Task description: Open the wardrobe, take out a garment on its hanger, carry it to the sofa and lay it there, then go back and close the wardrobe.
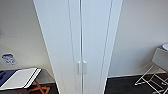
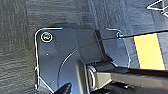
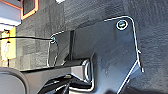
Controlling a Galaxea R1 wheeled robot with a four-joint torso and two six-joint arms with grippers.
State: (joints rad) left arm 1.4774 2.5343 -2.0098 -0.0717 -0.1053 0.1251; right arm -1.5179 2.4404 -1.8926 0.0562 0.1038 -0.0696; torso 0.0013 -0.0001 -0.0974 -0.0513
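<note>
White wardrobe [image 1: 80, 37] stands upright, doors shut, handles [image 1: 81, 68] facing the camera.

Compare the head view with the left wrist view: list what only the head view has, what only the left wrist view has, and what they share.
Head view: the wardrobe, both doors shut, its two small handles side by side at the centre seam; pale walls behind it; a white-topped folding table on orange legs at lower left.

Left wrist view: the robot's own dark plate with round fittings, and a yellow patch beside it.

Both: the dark carpeted floor; a white wire-frame rack.
</note>
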